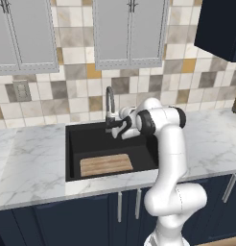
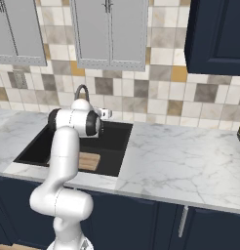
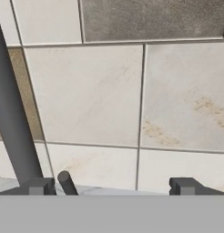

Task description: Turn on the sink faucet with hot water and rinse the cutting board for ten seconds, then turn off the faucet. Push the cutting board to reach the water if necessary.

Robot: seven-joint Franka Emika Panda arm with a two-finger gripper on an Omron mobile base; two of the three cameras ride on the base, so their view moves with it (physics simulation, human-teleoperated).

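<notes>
- The white robot arm reaches over the black sink (image 1: 74, 144) toward the faucet (image 1: 109, 103), a slim dark-grey gooseneck tap at the back rim of the sink.
- The end effector (image 3: 111, 185) is spread wide and holds nothing; seen from the hand, its two dark fingertips stand far apart at the bottom, facing the tiled wall (image 3: 91, 91) behind the faucet.
- In the hand view, the faucet's upright stem runs up the left side, and a small dark lever (image 3: 66, 182) pokes up just right of the stem, next to the left fingertip.
- No water runs from the faucet, so the step in hand looks like turning it on.
- To do it well, the arm should probably ease left so a finger meets the lever squarely, then swing it toward hot in one slow push, without bumping the stem.
- Which direction means hot cannot be read from the pictures.
- The cutting board (image 1: 106, 165), a flat light-brown wooden rectangle with lengthwise grain stripes, lies on the sink floor near the front wall, well forward of the faucet.
- It looks dry and may sit short of the spout, so it may need a push back toward the faucet.
- White marble tabletop (image 1: 29, 163) surrounds the sink.
</notes>
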